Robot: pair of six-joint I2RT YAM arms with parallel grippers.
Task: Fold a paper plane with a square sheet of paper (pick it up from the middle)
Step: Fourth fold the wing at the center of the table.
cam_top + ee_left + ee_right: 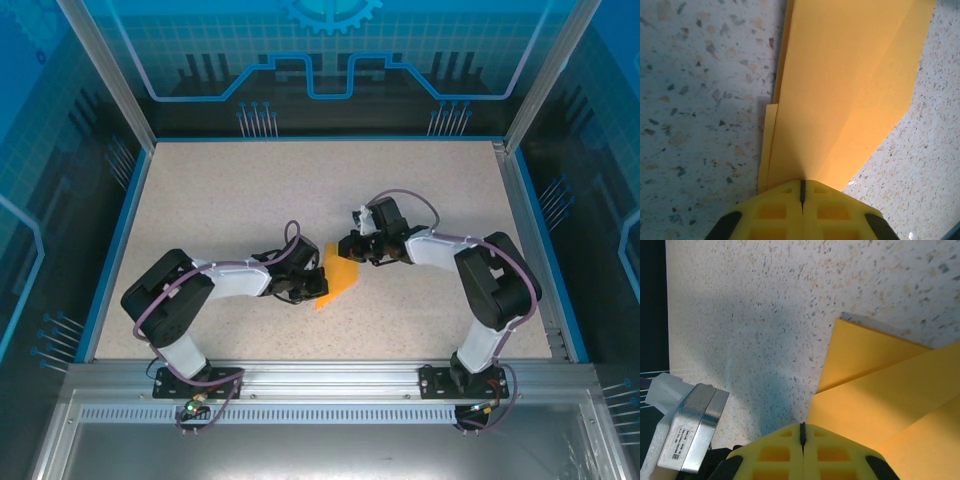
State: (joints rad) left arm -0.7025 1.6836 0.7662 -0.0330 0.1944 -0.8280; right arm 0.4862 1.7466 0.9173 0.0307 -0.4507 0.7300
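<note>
From above, the speckled table (pixel 250 190), walled by a blue rim (pixel 118 235), carries the orange paper (pixel 340 277) near its middle, a little towards the near edge, lying as a folded, angled shape between the two arms. The left gripper (pixel 308 288) sits against the paper's left side, and the right gripper (pixel 350 246) is at its far corner. In the left wrist view, the left gripper (pixel 802 192) has its yellow fingers pressed together to a thin seam, clamped on the near end of the paper (pixel 845 85), which runs away from them in overlapping layers with a narrow strip showing along its left edge, flat on the table (pixel 700 100). In the right wrist view, the right gripper (pixel 802 432) also has its fingers closed to a seam. The paper (pixel 875 385) spreads to the right in creased layers and reaches the fingertips, but whether it is pinched there cannot be told. A silver labelled block (pixel 690 427) stands at the lower left over the table (pixel 765 315).
</note>
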